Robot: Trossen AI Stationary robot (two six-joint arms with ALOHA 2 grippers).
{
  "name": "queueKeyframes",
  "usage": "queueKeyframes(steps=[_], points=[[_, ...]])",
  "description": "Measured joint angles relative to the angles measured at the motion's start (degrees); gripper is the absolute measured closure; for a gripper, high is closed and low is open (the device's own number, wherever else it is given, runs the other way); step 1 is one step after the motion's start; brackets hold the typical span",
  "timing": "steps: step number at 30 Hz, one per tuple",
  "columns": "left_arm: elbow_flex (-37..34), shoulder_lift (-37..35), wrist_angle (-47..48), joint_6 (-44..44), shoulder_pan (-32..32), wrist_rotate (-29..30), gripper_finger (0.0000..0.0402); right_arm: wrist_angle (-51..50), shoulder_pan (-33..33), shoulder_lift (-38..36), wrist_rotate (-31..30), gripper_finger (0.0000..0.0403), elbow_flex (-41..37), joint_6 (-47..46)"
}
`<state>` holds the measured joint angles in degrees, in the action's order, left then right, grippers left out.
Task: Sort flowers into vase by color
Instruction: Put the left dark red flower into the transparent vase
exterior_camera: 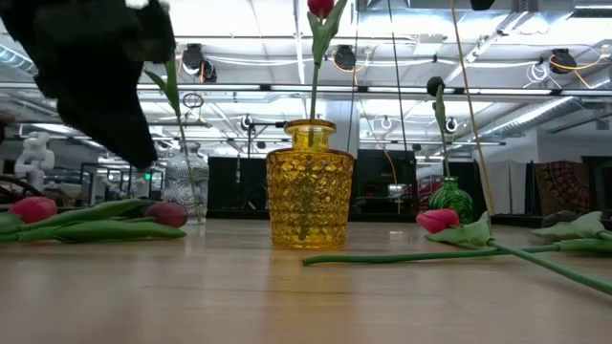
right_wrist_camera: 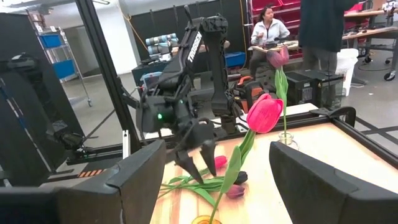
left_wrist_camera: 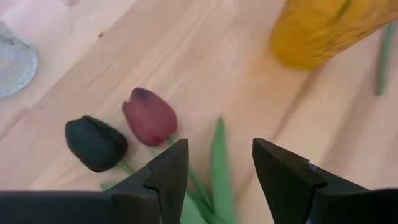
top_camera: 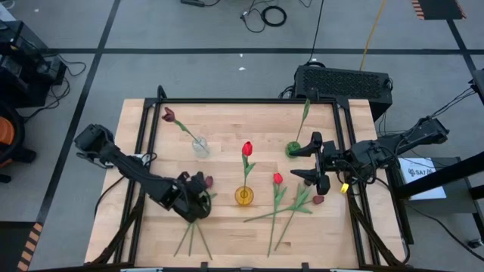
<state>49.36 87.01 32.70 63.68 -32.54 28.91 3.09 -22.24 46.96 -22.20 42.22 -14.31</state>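
My left gripper (top_camera: pixel 197 201) (left_wrist_camera: pixel 221 168) is open and hovers low over the green stems of three tulips lying on the table near its near-left part: a maroon head (left_wrist_camera: pixel 149 117), a red head and a near-black head (left_wrist_camera: pixel 95 142). A leaf shows between its fingers; I cannot tell whether they touch it. A clear vase (top_camera: pixel 200 145) holds a maroon tulip (top_camera: pixel 168 115). A red tulip (top_camera: pixel 247 149) stands in the yellow vase (top_camera: pixel 243 195), and a thin stem in the green vase (top_camera: pixel 293 149). My right gripper (top_camera: pixel 301 163) (right_wrist_camera: pixel 233 186) waits open beside the green vase.
More tulips lie flat right of the yellow vase: a red head (top_camera: pixel 277 178), a maroon head (top_camera: pixel 318 199), and long stems (top_camera: pixel 276 215) crossing toward the near edge. A black frame rail (top_camera: pixel 344 151) borders the table. A person (right_wrist_camera: pixel 268 28) sits in the room beyond.
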Motion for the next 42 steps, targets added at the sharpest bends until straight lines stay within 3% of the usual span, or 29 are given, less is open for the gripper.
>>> queueKeyframes(steps=[7,19,23,31,36,42], points=[[-0.13,5.91,1.16,0.47,0.81,-2.29,0.0215,-0.52,0.00,0.00,0.00,0.0124,0.00,0.00],[-0.11,10.21,0.72,0.44,2.69,-2.49,0.0217,-0.50,0.00,0.00,0.00,0.0124,0.00,0.00],[-0.11,10.35,0.68,0.42,3.94,-2.53,0.0250,-0.58,0.00,0.00,0.00,0.0124,0.00,0.00],[-0.11,10.25,0.60,-2.24,5.17,-3.59,0.0386,-0.70,0.00,0.00,0.00,0.0124,0.00,0.00],[0.82,7.57,1.26,-3.06,5.17,-2.93,0.0386,-0.79,0.00,0.00,0.00,0.0124,0.00,0.00],[3.72,1.06,3.10,-5.84,5.03,2.12,0.0385,-0.91,0.00,-0.02,0.02,0.0124,0.00,0.00]])
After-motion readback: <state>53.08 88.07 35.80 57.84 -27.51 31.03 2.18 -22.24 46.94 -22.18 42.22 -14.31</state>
